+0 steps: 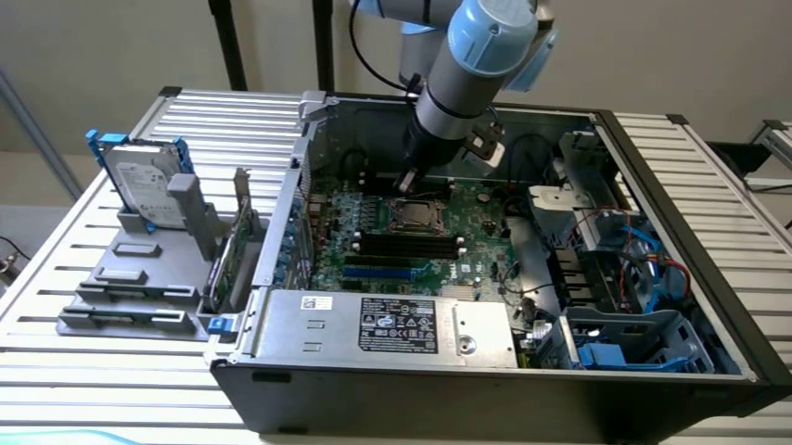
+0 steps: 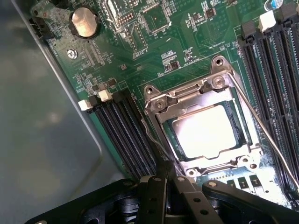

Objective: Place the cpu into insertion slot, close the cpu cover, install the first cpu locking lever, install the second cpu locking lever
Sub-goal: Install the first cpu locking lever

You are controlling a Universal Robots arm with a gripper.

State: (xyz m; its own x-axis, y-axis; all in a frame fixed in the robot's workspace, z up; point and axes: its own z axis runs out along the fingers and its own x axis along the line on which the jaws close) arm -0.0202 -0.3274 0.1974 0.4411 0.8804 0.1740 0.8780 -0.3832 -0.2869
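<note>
- Viewing my gripper: jaws pressed together, tips at a locking lever, apparently touching it.
- cpu cover lies closed over the cpu.

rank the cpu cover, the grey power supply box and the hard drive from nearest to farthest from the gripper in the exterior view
1. cpu cover: mid-board, right under the gripper.
2. grey power supply box: inside the case, along its near edge.
3. hard drive: outside the case, standing on the exterior view's left.
</note>
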